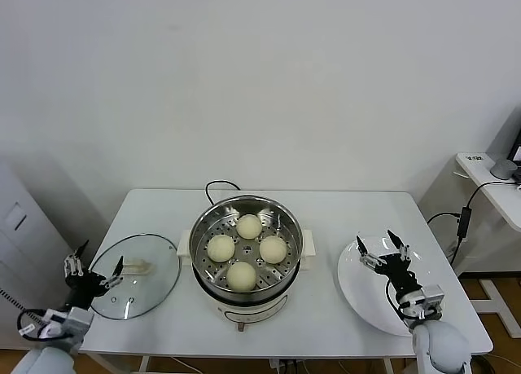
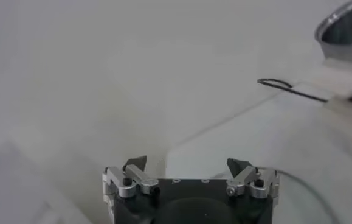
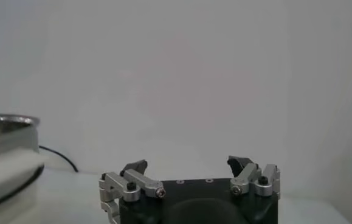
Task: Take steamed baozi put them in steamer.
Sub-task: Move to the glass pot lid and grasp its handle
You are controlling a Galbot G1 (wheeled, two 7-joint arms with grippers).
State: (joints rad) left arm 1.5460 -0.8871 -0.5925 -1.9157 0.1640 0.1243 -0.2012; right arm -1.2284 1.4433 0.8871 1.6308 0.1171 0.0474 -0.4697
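Several cream-white baozi (image 1: pixel 248 226) (image 1: pixel 221 248) (image 1: pixel 273 248) (image 1: pixel 241 275) lie on the perforated tray inside the shiny steel steamer (image 1: pixel 203 224) at the table's middle. My right gripper (image 1: pixel 383 245) is open and empty, high over the white plate (image 1: pixel 358 286) to the steamer's right. My left gripper (image 1: pixel 96 259) is open and empty at the table's left edge, beside the glass lid (image 1: pixel 151 270). In the left wrist view my gripper (image 2: pixel 188 163) holds nothing, and the steamer's rim (image 2: pixel 340 27) shows far off. In the right wrist view my gripper (image 3: pixel 188 163) holds nothing, and the steamer (image 3: pixel 8 125) shows at the side.
The steamer's black cord (image 1: pixel 218 185) loops behind it on the white table (image 1: pixel 326 207). A white cabinet (image 1: pixel 20 227) stands at the left, a side desk with cables (image 1: pixel 488 178) at the right. The plate is bare.
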